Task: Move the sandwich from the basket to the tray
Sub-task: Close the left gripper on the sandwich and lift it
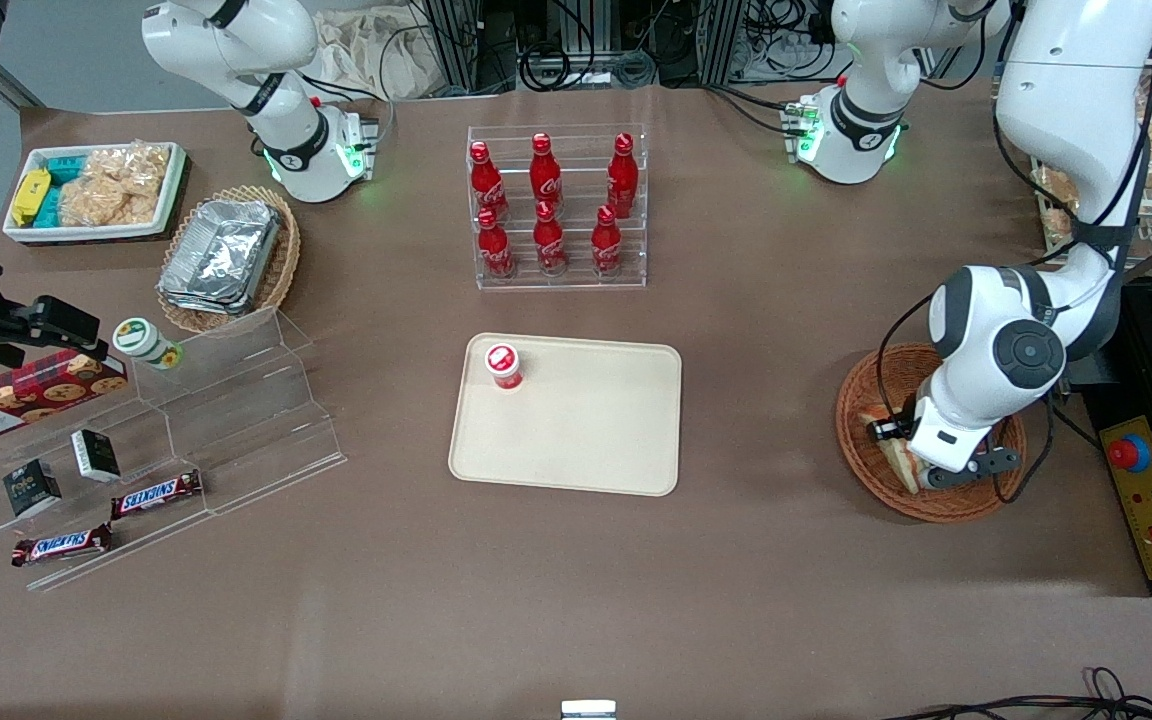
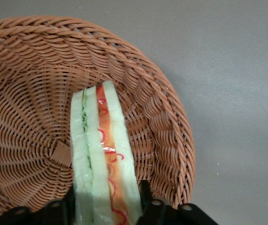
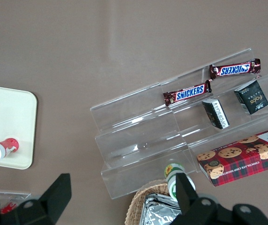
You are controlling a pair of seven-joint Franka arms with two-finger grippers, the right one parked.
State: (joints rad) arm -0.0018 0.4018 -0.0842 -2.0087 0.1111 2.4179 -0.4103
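The sandwich (image 2: 103, 154), a pale bread wedge with red-orange and green filling along its cut edge, stood on edge inside the basket (image 2: 26, 93), held between the two fingers of the gripper (image 2: 107, 204), which pressed against its bread faces. In the front view the basket (image 1: 861, 395) sat at the right of the frame, toward the working arm's end of the table, with the gripper (image 1: 911, 462) lowered into it. The tray (image 1: 586, 430) lay flat at the centre of the frame, well apart from the basket, carrying a small red-capped bottle (image 1: 503, 366) near its upper left corner. Above the tray stood a clear rack of red bottles (image 1: 551, 205).
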